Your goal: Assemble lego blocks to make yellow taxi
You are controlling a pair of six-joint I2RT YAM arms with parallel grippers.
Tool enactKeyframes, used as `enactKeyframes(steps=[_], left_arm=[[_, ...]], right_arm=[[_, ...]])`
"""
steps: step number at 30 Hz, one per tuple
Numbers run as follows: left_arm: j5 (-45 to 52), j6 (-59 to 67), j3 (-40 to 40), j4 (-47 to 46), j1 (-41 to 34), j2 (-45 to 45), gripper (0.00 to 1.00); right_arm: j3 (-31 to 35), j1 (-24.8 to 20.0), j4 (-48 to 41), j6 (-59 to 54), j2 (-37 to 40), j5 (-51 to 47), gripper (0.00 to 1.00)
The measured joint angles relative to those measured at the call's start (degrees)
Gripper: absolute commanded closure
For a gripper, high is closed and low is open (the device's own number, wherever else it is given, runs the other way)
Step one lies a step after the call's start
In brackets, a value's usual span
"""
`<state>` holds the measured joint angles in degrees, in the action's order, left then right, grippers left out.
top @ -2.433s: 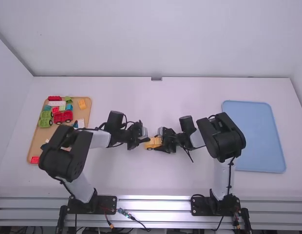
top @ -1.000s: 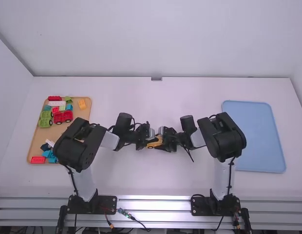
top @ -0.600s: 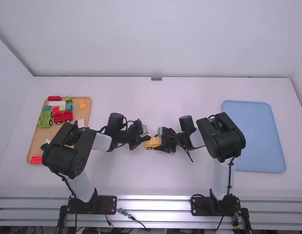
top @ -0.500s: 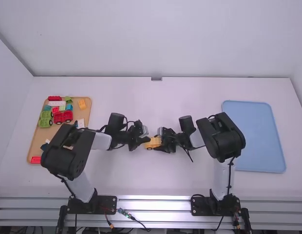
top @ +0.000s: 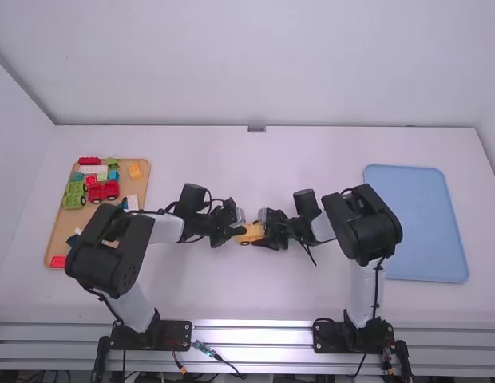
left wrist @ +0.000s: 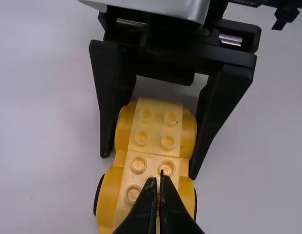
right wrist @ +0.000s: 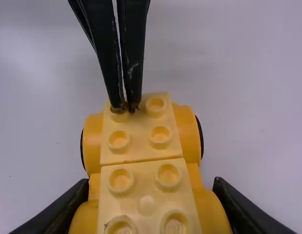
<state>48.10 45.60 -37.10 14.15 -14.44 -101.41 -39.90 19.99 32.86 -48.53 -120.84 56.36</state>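
Note:
Over the middle of the table, my left gripper (top: pixel 238 227) and my right gripper (top: pixel 269 232) meet at the yellow car (top: pixel 251 234). Two light yellow studded blocks run lengthwise over the car's orange-yellow wheeled body, as the left wrist view shows on the car (left wrist: pixel 150 161). There my left gripper (left wrist: pixel 157 180) is shut, its tips over the studs near one end. In the right wrist view my right gripper (right wrist: pixel 150 187) grips both sides of the car (right wrist: pixel 141 141) at the other end. The left gripper's closed tips touch or nearly touch an end stud.
At the left lies a wooden tray (top: pixel 138 188) with loose blocks, a green wheeled piece (top: pixel 74 195) and a red wheeled piece (top: pixel 104 191); the left arm partly covers it. A blue tray (top: pixel 415 223) rests at the right.
My left gripper moved right over the car, drew back left, and has since barely moved. The right arm and the car have stayed in place.

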Motion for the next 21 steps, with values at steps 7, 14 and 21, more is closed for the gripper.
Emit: enactKeyframes(steps=[7,14,21], left_arm=[[-1.97,-1.07,0.00,2.21,-1.57,-0.09,0.98],[-2.23,-1.05,-1.64,-1.42,-1.75,-0.15,0.98],[-0.44,-1.05,-1.20,1.55,-0.98,-0.35,0.98]], right_arm=[[0.00,-0.50,0.04,0.13,0.00,-0.35,0.51],[0.00,-0.50,0.02,0.09,-0.02,-0.35,0.51],[0.00,-0.59,0.07,0.31,-0.02,-0.33,0.51]])
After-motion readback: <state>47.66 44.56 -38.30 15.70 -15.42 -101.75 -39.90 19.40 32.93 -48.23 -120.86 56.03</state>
